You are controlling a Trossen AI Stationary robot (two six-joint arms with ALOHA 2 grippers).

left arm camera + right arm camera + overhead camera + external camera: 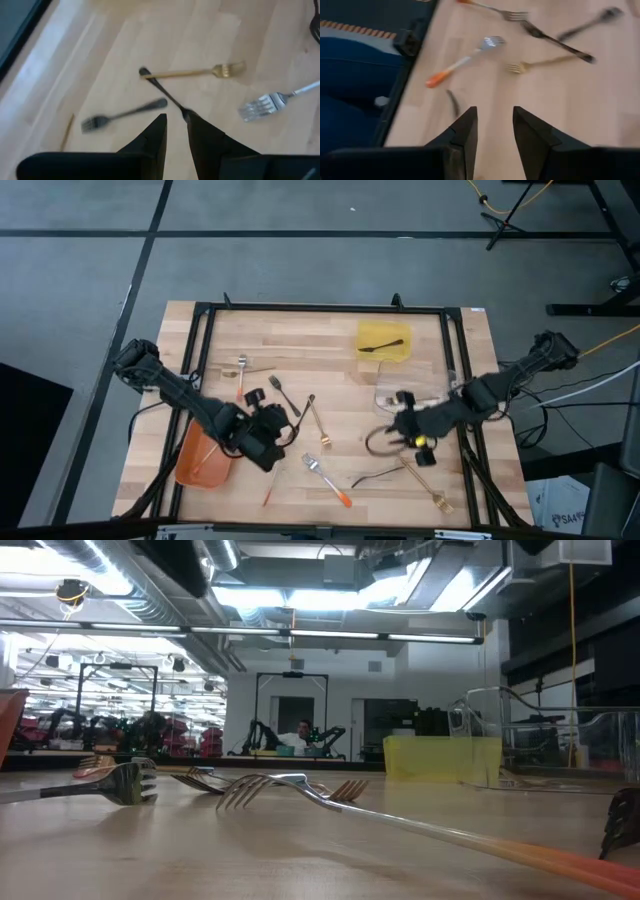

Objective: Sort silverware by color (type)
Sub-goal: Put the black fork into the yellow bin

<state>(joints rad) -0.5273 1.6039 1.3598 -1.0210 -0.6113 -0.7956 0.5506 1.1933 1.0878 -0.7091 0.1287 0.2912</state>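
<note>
a: left gripper point(176, 131) has a dark utensil point(165, 92) on the table beyond its empty fingertips, its long axis running straight out ahead, far tip touching the gold fork point(200, 73).
b: drop target?
a: yellow tray point(384, 354) already holds a dark fork point(384, 345). it lies across the table toward the right arm, so it's a long reach for the left.
b: right gripper point(495, 127)?
a: fingers parted, holding nothing, above bare wood. orange-handled fork point(462, 62) lies ahead of it, off to one side.
</note>
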